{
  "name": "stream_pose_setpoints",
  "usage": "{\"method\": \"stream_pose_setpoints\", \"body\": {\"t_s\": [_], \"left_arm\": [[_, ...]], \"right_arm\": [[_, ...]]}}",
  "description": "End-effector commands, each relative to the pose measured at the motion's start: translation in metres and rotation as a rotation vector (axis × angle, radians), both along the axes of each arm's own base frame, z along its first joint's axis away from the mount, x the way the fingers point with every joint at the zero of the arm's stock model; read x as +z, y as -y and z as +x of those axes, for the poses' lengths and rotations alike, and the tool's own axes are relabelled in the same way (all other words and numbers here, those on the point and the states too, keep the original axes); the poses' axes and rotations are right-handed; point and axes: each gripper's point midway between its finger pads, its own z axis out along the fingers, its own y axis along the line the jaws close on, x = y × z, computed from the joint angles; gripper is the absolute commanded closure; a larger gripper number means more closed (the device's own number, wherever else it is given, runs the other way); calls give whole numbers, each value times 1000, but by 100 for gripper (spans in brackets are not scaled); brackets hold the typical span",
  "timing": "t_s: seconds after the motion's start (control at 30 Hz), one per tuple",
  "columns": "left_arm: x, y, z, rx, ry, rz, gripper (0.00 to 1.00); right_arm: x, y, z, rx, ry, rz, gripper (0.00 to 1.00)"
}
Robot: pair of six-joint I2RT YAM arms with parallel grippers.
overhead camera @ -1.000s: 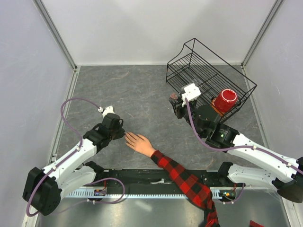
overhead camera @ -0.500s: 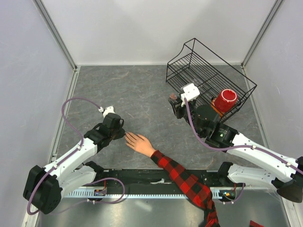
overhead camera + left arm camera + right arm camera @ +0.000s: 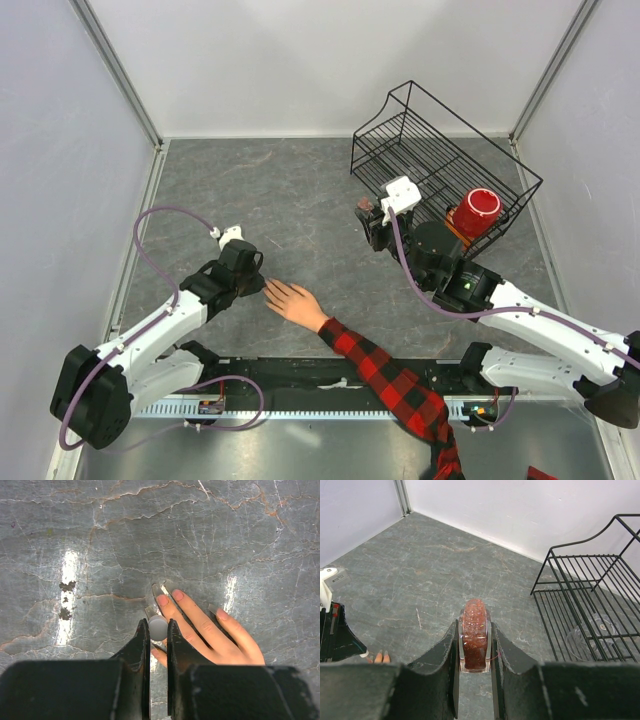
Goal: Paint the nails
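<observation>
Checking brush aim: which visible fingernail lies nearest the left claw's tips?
The leftmost pink nail, just beyond the left claw; the other two visible nails lie farther right.

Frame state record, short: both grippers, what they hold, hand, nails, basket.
left gripper: shut on grey round cap, directly over the fingers
right gripper: shut on dark red bottle, well right of the hand
hand: palm down on table, plaid sleeve
nails: pink; painted or not, cannot tell
basket: wire, far right, holds red cup
</observation>
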Motion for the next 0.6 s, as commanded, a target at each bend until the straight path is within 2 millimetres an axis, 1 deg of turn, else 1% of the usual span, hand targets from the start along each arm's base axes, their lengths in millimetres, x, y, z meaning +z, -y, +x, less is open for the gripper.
{"method": "stream_pose_setpoints", "body": {"t_s": [0.0,0.57], "left_arm": [[-1,0,4,35,11,-21,98],[-2,-4,5,44,18,-4,98]], "right_arm": [[20,-4,1,14,30,53,100],[18,-6,3,17,23,47,100]]}}
